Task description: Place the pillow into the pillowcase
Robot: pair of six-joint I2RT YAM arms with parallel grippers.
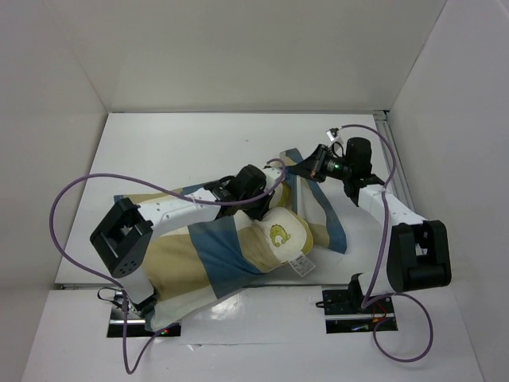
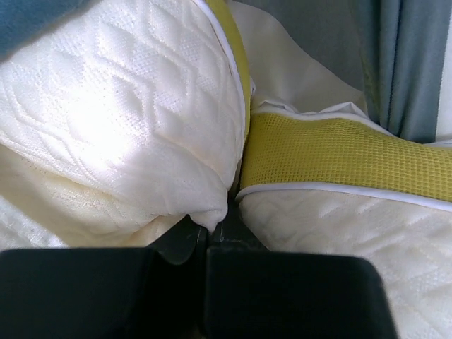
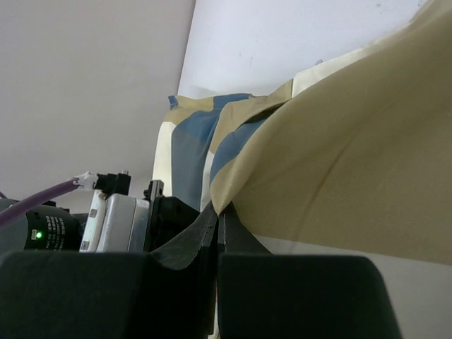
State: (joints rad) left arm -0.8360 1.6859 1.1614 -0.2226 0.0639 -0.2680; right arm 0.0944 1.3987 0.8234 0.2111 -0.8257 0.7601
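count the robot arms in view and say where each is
2. Left arm lies across the pillowcase, fingers shut on the pillow; right arm at the right, fingers shut on the pillowcase's far corner.

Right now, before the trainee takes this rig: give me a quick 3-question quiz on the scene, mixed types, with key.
1. Fill the blank: the pillow corner carrying the yellow emblem and the white tag sticks out of the ___.
2. Pick one: the right gripper is shut on A) the pillow, B) the pillowcase, C) nothing.
3. True or false: the left gripper is open and clear of the pillow.

Key:
1. pillowcase.
2. B, it pinches a fold of the checked fabric.
3. False, it is shut on the quilted pillow cover.
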